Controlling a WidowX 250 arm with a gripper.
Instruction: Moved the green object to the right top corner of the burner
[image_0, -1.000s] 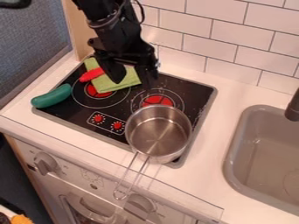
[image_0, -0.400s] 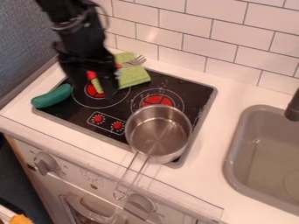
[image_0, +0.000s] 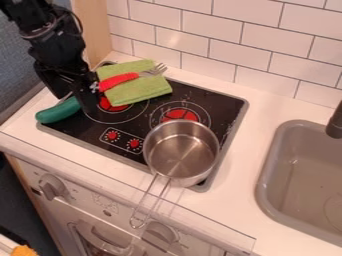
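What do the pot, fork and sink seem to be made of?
Pot: shiny metal, probably stainless steel, from its silvery reflections. Fork: silvery metal tines with a solid red handle, likely plastic. Sink: smooth grey with soft highlights; perhaps plastic, though coated metal is possible.

You're operating a black arm (image_0: 55, 50) with chunky, angular segments; a thin dark cable (image_0: 81, 23) is curving alongside, and silvery bits (image_0: 95, 87) are glinting on its black claw (image_0: 76, 103).

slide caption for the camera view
Black gripper by a green vegetable, with a red-handled fork on green cloth and a pot nearby.
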